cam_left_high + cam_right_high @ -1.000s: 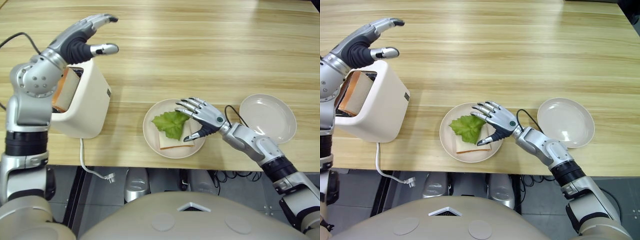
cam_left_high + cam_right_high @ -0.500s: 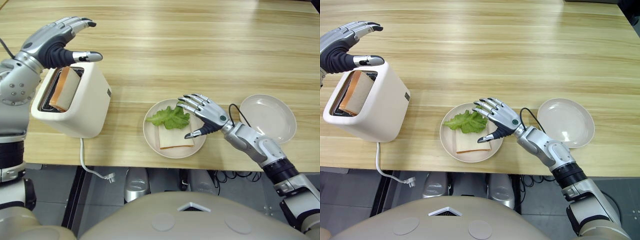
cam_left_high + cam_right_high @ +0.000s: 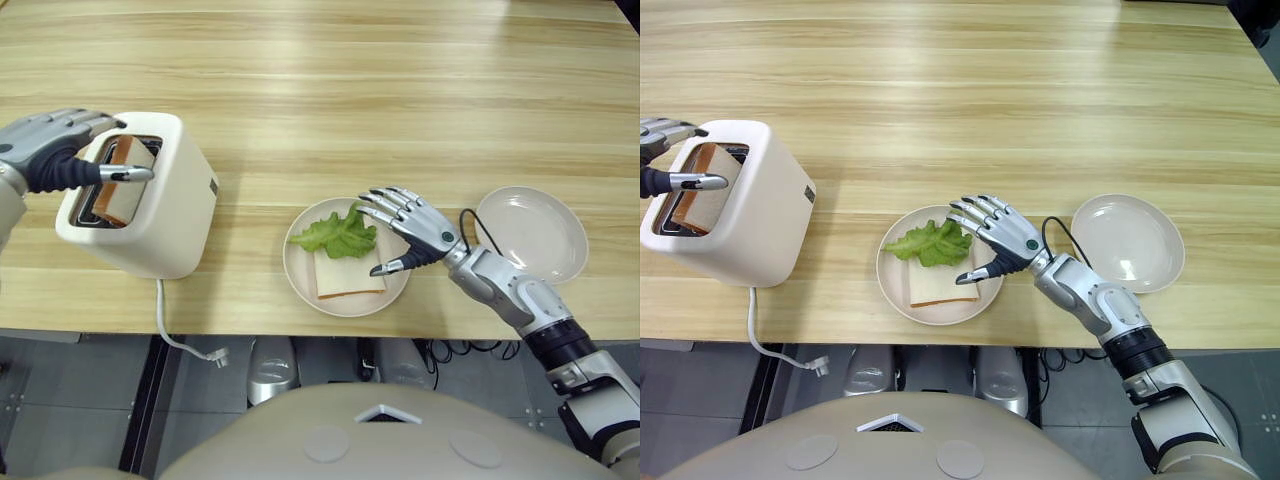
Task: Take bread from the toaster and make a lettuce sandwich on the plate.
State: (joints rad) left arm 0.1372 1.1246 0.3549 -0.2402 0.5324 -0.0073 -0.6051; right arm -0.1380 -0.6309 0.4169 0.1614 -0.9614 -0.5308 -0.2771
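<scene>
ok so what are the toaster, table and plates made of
Toaster: probably plastic, matte cream, no glints. Table: wood or wood-look laminate, pale grain streaks, slight sheen. Sandwich plate and empty plate: ceramic or melamine, cannot tell which; smooth beige, soft highlights.

- A pale wooden tabletop [image 3: 400, 100] spans the view from side to side; its grain runs in long lengthwise bands of lighter and darker tan; the light on it is soft and even
- Below its near edge lies a grey floor [image 3: 60, 400]; a dark slanted bar [image 3: 140, 415] stands there on the left
- At the far right corner, a small dark patch [image 3: 1255, 8] shows beyond the tabletop
</scene>
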